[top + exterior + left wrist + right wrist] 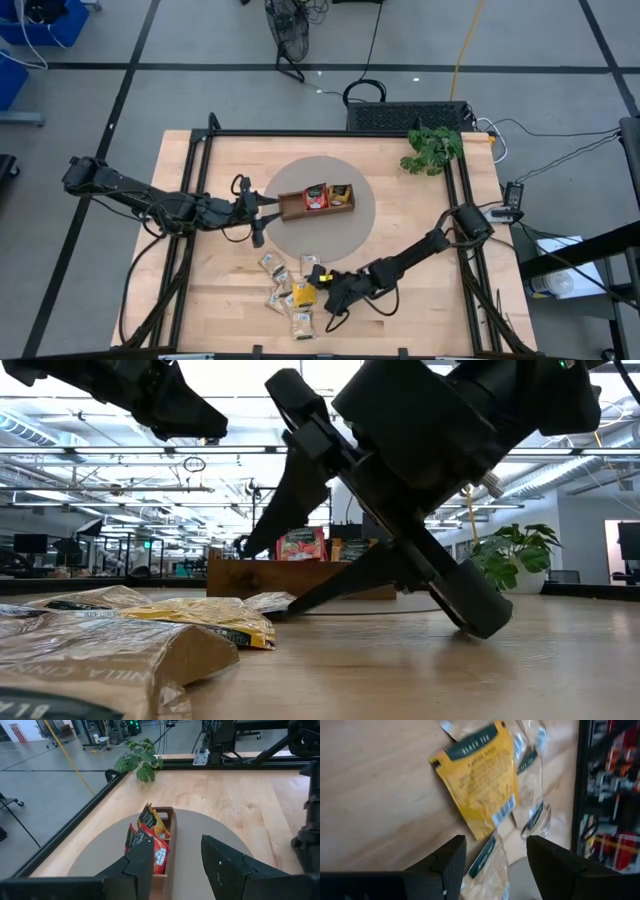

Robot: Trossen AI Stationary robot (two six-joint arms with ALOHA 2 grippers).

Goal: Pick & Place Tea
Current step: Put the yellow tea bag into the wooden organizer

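A brown wooden tray (293,205) lies on a round grey mat (350,235). Red sachets (317,197) stand in its middle compartment and yellow ones (342,193) in the one beside it. Several loose tea sachets, pale and yellow (303,293), lie flat on the table near its near edge. My right gripper (320,284) is open just right of this heap, low over the table. In its wrist view a yellow sachet (480,780) lies ahead of the fingers and a pale one (487,862) between them. My left gripper (262,208) is open and empty at the tray's left end (165,870).
A small green plant (432,148) stands at the table's far right corner. A black frame rail (330,133) runs along the table's edges. Bare wood lies to the right of the mat and along the near right part of the table.
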